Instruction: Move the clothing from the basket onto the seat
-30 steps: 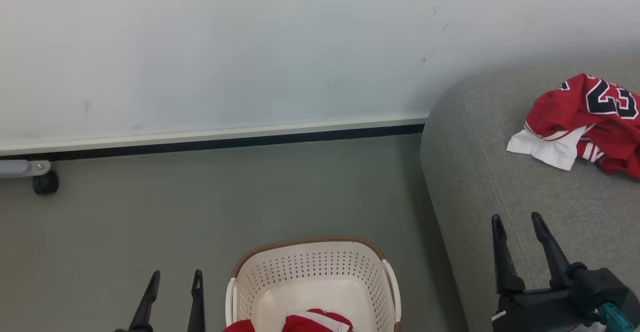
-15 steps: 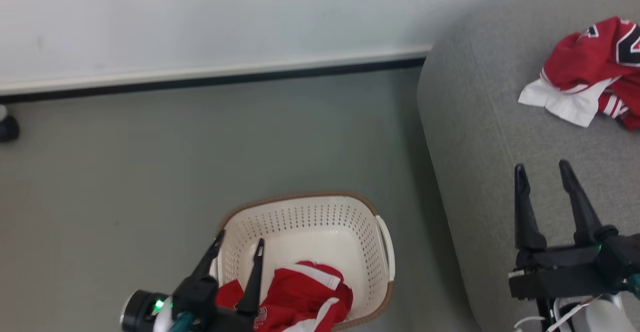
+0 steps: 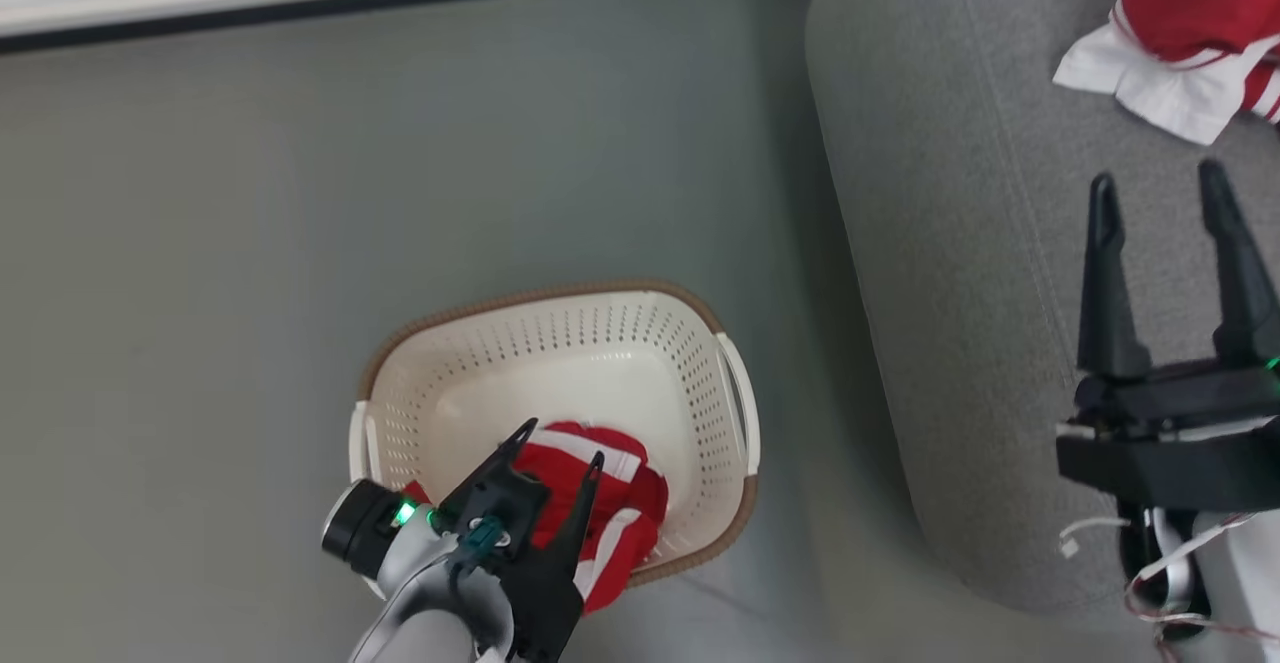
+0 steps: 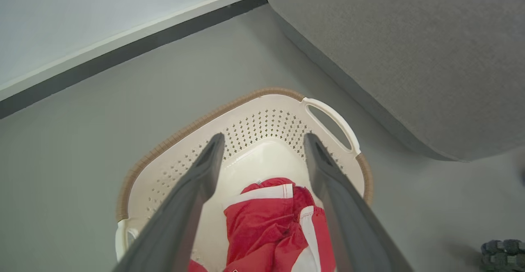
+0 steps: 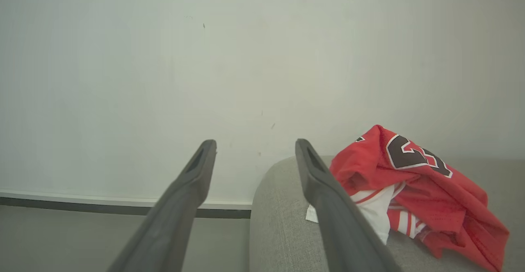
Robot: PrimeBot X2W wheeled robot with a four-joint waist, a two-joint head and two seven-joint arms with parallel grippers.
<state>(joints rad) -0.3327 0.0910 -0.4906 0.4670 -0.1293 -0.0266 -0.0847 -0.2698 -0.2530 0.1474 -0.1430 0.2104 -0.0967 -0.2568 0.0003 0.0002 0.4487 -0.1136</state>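
The red clothing [image 3: 630, 493] with white stripes lies bunched up in the basket [image 3: 560, 295], at the end nearest the robot. The rest of the basket looks bare. The left gripper [image 3: 561, 441] hangs right over that clothing. Its two fingers are spread wide, with nothing between them. The basket sits on the grey floor [image 3: 300, 193], just beside the seat [image 3: 950, 293]. A red shirt [image 3: 1190, 3] with a white part already lies on the seat. The right gripper [image 3: 1157, 175] hovers above the seat, fingers spread too, holding nothing. So I think one piece is done and one is left to grab.
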